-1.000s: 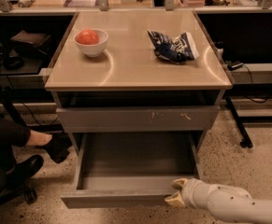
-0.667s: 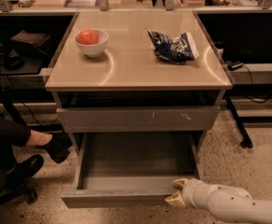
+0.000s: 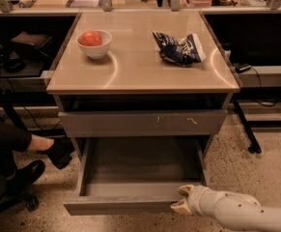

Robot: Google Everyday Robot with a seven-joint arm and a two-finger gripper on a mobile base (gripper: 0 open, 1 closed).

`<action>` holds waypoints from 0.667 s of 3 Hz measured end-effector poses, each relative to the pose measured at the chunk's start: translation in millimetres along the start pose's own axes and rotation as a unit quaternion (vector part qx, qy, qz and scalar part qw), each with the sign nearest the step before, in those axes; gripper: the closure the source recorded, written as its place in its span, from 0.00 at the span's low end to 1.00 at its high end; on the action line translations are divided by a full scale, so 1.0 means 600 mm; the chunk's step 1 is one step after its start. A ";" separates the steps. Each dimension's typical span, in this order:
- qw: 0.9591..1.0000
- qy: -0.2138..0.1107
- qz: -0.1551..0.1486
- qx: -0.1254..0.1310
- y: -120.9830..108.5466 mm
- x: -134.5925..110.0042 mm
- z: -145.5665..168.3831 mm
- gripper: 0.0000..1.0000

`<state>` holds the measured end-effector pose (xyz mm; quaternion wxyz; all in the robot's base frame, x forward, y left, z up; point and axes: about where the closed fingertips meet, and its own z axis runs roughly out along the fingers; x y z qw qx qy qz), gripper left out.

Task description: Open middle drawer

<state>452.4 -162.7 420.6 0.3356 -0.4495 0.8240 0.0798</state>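
Pulled well out beneath the worktop (image 3: 140, 66), the handle-less middle drawer (image 3: 140, 170) looks rigid and light, best held by its front lip, where the claw (image 3: 183, 199) sits, opening and not clamped.

Middle drawer (image 3: 120, 205) wide, grey, plain-fronted, pulled out, shallow interior exposed; claw (image 3: 183, 198) at its front's right end.

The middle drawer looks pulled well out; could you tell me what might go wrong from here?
The middle drawer is far out, with the gripper at its front right corner: pulling further off-centre might skew it or overrun its runners. A person's shoe lies close beside the drawer's left side and could get bumped.
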 end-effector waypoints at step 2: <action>1.000 0.000 0.000 0.000 0.000 0.000 0.000 0.00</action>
